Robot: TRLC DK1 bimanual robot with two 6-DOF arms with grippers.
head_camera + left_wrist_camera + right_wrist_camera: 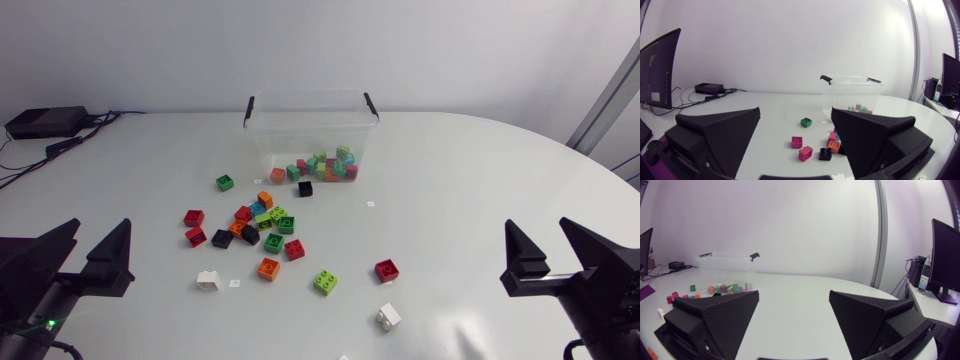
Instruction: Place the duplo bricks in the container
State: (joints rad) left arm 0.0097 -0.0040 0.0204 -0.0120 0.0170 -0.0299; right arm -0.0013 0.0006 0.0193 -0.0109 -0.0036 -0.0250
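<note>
A clear plastic container (300,135) with black handle clips stands at the table's back middle, with several coloured duplo bricks in it. In front of it lies a loose cluster of bricks (262,222). Further out are a green brick (225,183), an orange one (268,268), a lime one (325,282), a red one (387,270) and two white ones (208,281) (389,316). My left gripper (97,240) (796,112) is open at the front left, my right gripper (540,235) (793,297) open at the front right. Both are empty and well short of the bricks. Ahead of the left gripper are the container (852,90) and the green brick (806,122).
The right wrist view has the container (727,262) far off to the side of the gripper, with bare white table directly ahead. A black box with cables (45,121) sits at the back left corner. Small white scraps lie among the bricks.
</note>
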